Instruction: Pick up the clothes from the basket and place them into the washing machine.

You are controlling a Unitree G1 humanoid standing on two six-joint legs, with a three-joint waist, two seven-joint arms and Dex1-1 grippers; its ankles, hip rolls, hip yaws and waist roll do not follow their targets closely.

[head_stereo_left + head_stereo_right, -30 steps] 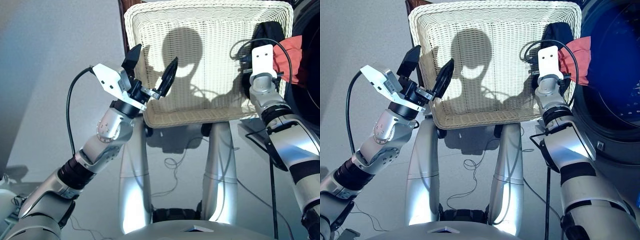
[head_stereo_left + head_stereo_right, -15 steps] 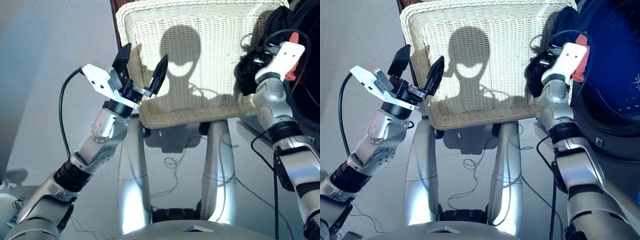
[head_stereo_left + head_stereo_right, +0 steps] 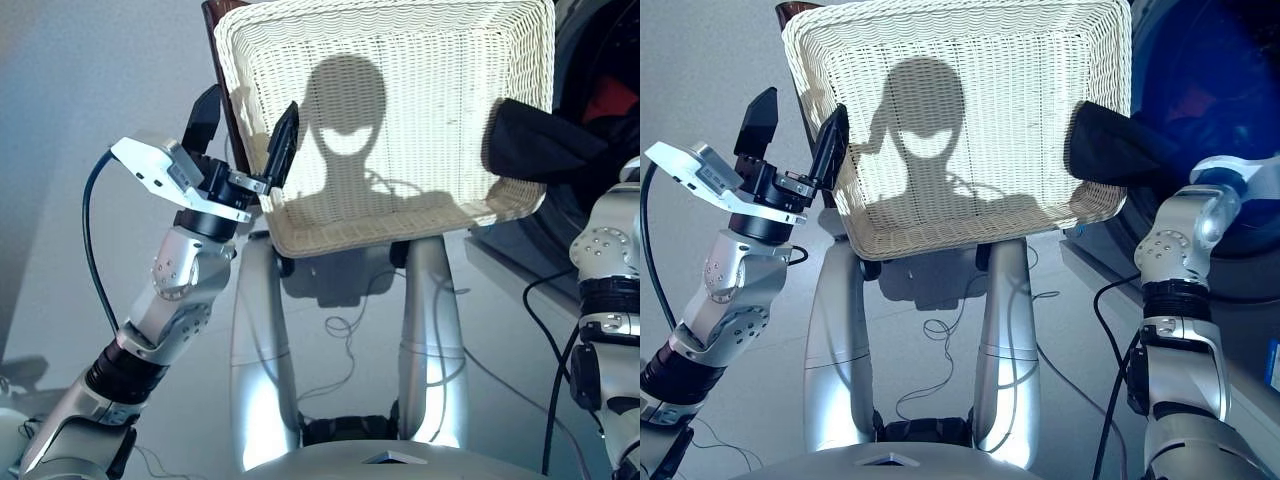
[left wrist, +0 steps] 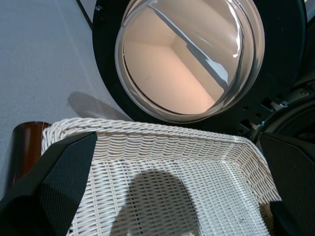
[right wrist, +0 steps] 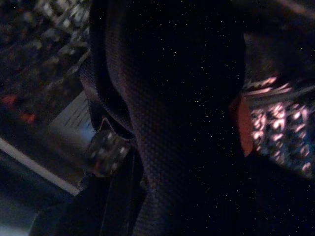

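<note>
The cream-white wicker basket (image 3: 400, 60) stands ahead of me with nothing lying on its floor. My left gripper (image 3: 250, 105) hangs open at the basket's left rim, holding nothing, with its fingers (image 4: 54, 187) on either side of the rim. A black garment (image 3: 540, 145) stretches from the basket's right rim toward the washing machine (image 3: 1200, 90). My right arm (image 3: 1185, 235) reaches into the drum hole. Dark cloth (image 5: 172, 113) fills the right wrist view and hides that gripper's fingers. A coral-red garment (image 3: 610, 100) lies inside the drum. The round glass door (image 4: 187, 54) stands open behind the basket.
A dark brown post (image 4: 24, 142) stands at the basket's far left corner. Thin cables (image 3: 345, 330) lie on the grey floor below the basket.
My right arm has swung right into the drum hole, pulling the black garment off the basket's right side. The coral-red cloth has gone with it. The left gripper stays open.
</note>
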